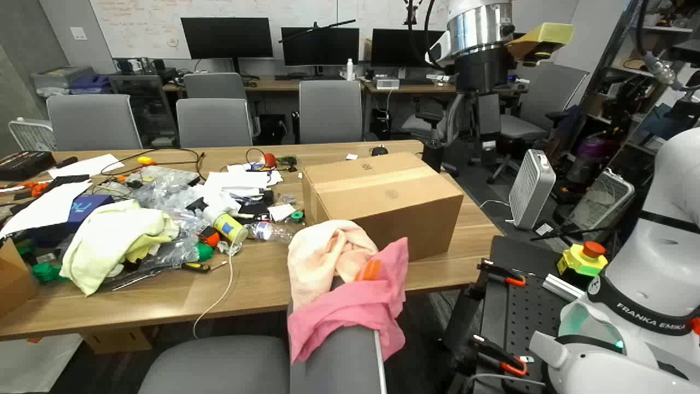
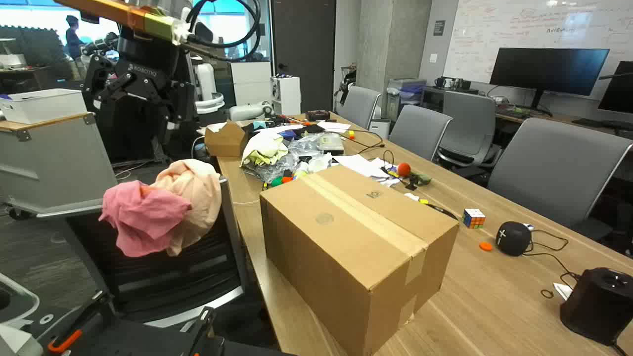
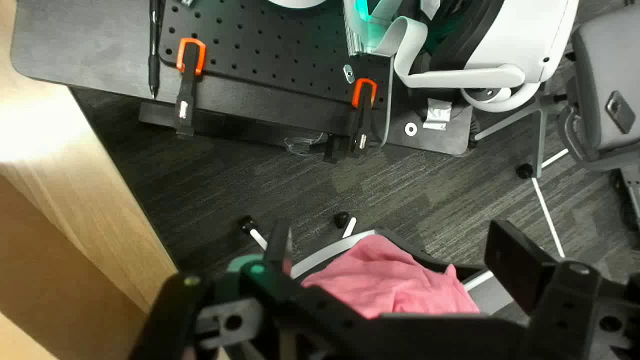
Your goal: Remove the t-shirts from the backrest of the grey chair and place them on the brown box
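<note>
A pink t-shirt (image 1: 350, 309) and a peach t-shirt (image 1: 320, 257) are draped in a bunch over the top of the grey chair's backrest (image 1: 336, 364). In an exterior view the pink t-shirt (image 2: 141, 220) and peach t-shirt (image 2: 200, 202) hang side by side. The closed brown box (image 1: 391, 230) stands on the table beside the chair; it also shows in an exterior view (image 2: 311, 262). My gripper (image 3: 392, 250) is open and empty, high above the chair. In the wrist view the pink t-shirt (image 3: 385, 280) shows below, between the fingers. The peach t-shirt is hidden there.
The wooden table (image 1: 246, 298) holds clutter and a pale yellow cloth (image 1: 117, 230) away from the box. A black stand with orange clamps (image 3: 190, 55) is by the robot base. A speaker (image 2: 514, 238) and cube (image 2: 474, 218) lie beyond the box.
</note>
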### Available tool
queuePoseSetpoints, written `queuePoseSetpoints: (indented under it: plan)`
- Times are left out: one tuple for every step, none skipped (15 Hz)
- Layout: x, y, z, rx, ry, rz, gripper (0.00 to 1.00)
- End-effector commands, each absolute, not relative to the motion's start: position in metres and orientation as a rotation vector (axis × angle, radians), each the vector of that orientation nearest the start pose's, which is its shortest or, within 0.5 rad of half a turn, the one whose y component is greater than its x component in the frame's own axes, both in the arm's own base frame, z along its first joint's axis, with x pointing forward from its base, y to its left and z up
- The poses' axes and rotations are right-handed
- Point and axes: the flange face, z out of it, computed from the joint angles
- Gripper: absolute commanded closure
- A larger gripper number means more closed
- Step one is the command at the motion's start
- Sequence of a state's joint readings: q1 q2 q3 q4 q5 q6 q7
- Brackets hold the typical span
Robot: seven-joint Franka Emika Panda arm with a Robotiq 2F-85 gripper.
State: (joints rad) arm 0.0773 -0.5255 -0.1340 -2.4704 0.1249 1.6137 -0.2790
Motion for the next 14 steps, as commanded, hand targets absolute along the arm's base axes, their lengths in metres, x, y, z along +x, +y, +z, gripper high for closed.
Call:
queuePoseSetpoints:
  plan:
    - [0.350,-0.009,0.456,-2.852,-0.322,0.435,0.00]
    - [0.351,-0.009,0.458,-2.853,-0.323,0.430,0.00]
    - [0.351,-0.009,0.458,-2.854,-0.323,0.425,0.00]
    - [0.351,-0.009,0.459,-2.855,-0.323,0.423,0.00]
    - [0.351,-0.009,0.459,-2.855,-0.323,0.422,0.00]
    - [0.351,-0.009,0.459,-2.855,-0.323,0.422,0.00]
    - [0.354,-0.008,0.459,-2.853,-0.334,0.426,0.00]
    - [0.357,-0.005,0.458,-2.855,-0.340,0.435,0.00]
    - [0.362,0.000,0.456,-2.863,-0.340,0.454,0.00]
    - [0.368,0.009,0.454,-2.873,-0.355,0.475,0.00]
    - [0.374,0.017,0.451,-2.877,-0.371,0.494,0.00]
    - [0.380,0.026,0.447,-2.889,-0.383,0.509,0.00]
    - [0.388,0.037,0.442,-2.898,-0.408,0.526,0.00]
    - [0.393,0.046,0.440,-2.901,-0.431,0.538,0.00]
